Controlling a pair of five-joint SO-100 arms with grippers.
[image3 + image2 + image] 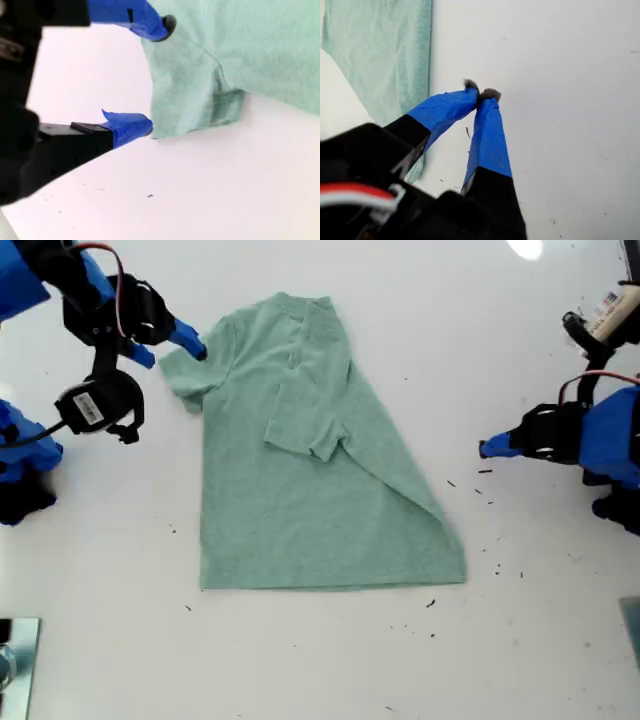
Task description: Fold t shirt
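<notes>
The pale sage-green t shirt (300, 480) lies flat in the middle of the white table (330, 660). The side toward the exterior view's right is folded inward, so that sleeve (312, 435) rests on the chest. My second gripper (175, 350) is open at the other sleeve (185, 375), at the exterior view's upper left. In the second wrist view the second gripper (157, 75) has one finger over the t shirt (240, 50) and one beside the sleeve hem. My first gripper (487, 448) is shut and empty over bare table, at the exterior view's right. The first wrist view shows the first gripper (482, 93) beside the t shirt's (385, 50) edge.
Small dark specks (490, 495) dot the table near the first gripper. A metallic object (15, 660) sits at the exterior view's lower left corner. A cabled black module (95, 405) hangs under the second arm.
</notes>
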